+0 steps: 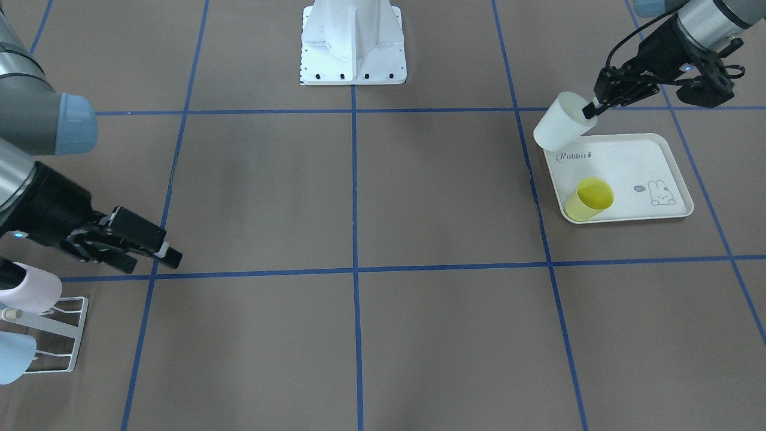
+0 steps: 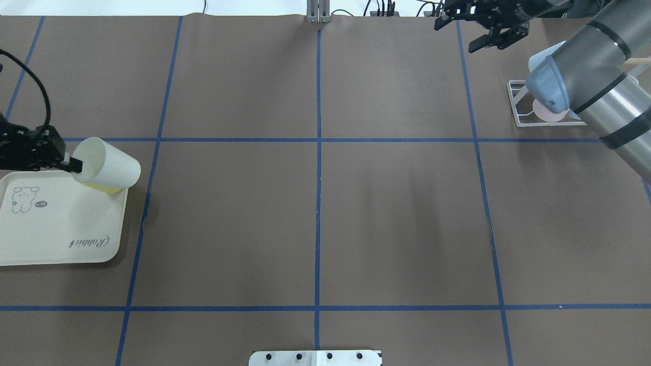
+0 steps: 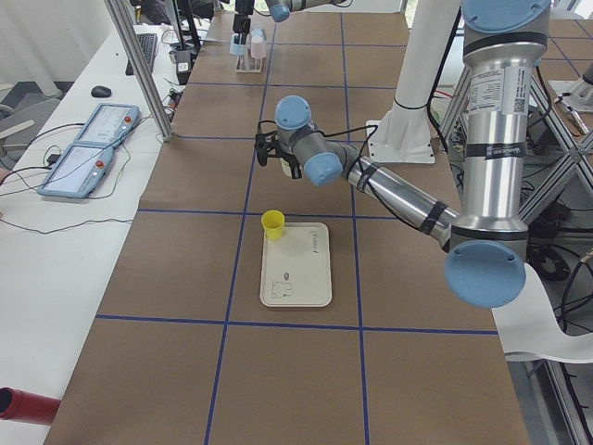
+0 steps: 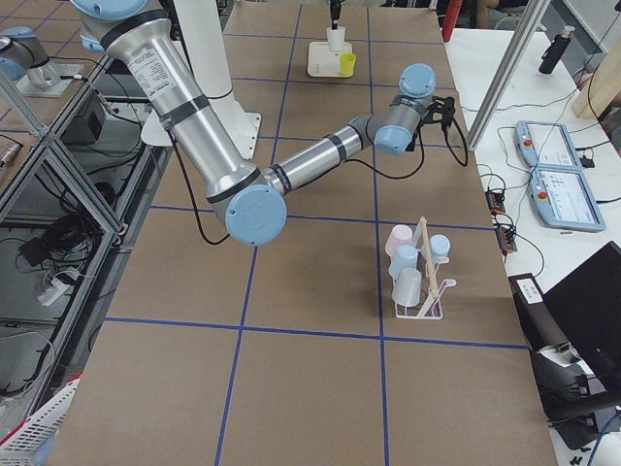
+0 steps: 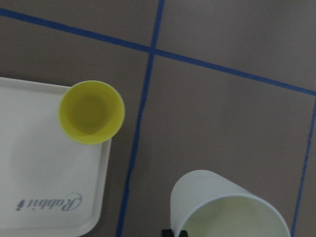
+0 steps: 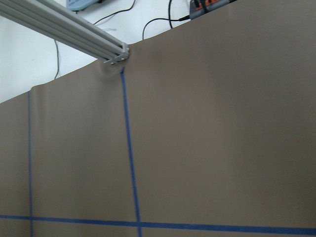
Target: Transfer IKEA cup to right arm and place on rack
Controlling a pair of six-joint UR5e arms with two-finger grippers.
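The IKEA cup (image 1: 561, 124) is white and hangs tilted over the far corner of the tray, clear of its surface. My left gripper (image 1: 590, 110) is shut on its rim, one finger inside the mouth; the overhead view shows the same grip (image 2: 76, 165) on the cup (image 2: 109, 166). In the left wrist view the cup (image 5: 222, 207) fills the bottom edge. The white wire rack (image 1: 60, 335) stands at the table's other end, also seen from above (image 2: 519, 101), with pink, blue and white cups on it. My right gripper (image 1: 157, 258) hovers near the rack, open and holding nothing.
A yellow cup (image 1: 589, 199) stands upright on the cream rabbit-print tray (image 1: 634, 161), just below the held cup. The robot's white base (image 1: 353, 45) sits at the table's middle rear. Blue tape lines grid the brown table.
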